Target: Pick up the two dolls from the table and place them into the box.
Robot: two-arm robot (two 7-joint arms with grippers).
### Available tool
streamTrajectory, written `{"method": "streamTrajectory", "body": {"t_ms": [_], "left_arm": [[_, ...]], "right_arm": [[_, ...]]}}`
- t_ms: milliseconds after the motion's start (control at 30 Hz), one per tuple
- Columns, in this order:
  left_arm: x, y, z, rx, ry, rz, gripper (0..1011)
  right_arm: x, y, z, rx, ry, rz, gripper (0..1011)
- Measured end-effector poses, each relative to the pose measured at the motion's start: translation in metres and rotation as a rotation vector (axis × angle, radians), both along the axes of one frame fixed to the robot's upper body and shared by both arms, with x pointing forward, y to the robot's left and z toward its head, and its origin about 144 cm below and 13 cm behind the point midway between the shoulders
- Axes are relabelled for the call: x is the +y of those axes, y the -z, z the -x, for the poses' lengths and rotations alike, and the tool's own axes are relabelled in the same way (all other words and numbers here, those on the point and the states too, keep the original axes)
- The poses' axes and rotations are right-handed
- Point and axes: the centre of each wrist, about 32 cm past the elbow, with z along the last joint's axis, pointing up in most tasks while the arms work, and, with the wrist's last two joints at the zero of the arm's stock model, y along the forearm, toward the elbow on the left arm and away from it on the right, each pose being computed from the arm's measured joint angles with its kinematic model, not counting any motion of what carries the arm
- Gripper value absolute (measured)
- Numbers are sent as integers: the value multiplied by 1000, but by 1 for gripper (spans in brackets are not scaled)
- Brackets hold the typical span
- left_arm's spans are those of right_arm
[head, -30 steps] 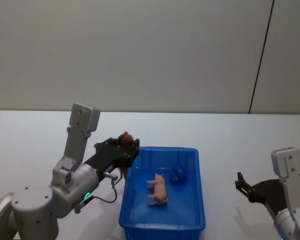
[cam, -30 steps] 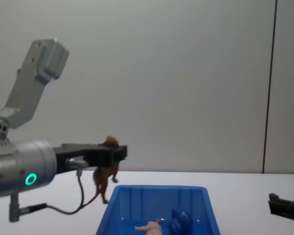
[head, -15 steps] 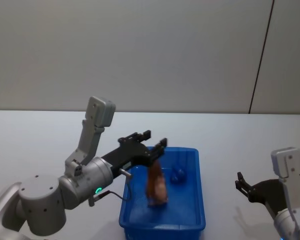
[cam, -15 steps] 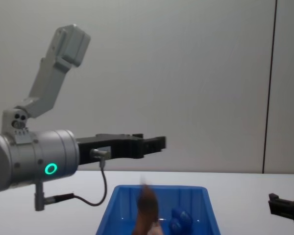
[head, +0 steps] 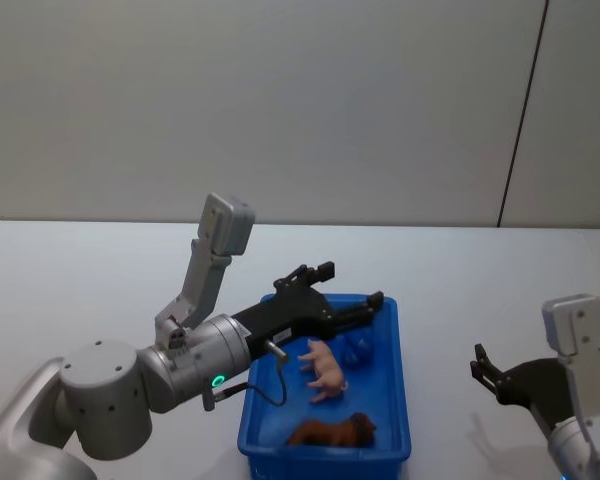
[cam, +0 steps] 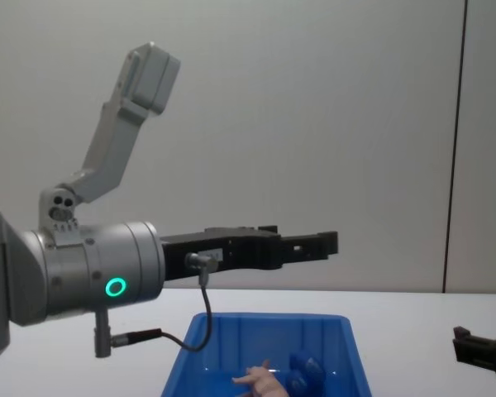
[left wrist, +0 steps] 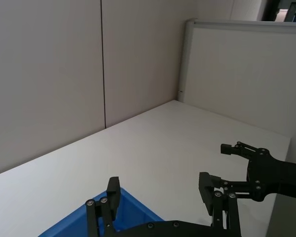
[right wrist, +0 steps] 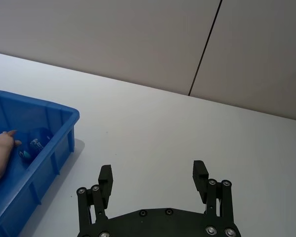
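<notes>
Inside the box [head: 400,410] lie 3 dolls, unlabeled; left claw [head: 345,290] spread above.

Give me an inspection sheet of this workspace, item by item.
Surface: white table, bare around the bin.
Job's things: blue box holds the pink-peach doll and the deep blue doll.
Also the job's: a brown toy animal lies in the box near its front wall.
Grippers: left gripper open above the box; right gripper open, parked low beside the box.
Cables: a dark cable loops under the left wrist.
Surroundings: plain grey wall with one vertical seam.
</notes>
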Motion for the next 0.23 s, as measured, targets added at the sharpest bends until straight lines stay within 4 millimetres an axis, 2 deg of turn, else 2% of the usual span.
{"method": "streamTrajectory", "body": {"t_ms": [233], "left_arm": [[-2,1,-3,1,32,11,1001]], "right_arm": [[0,0,0,0,0,0,1001]]}}
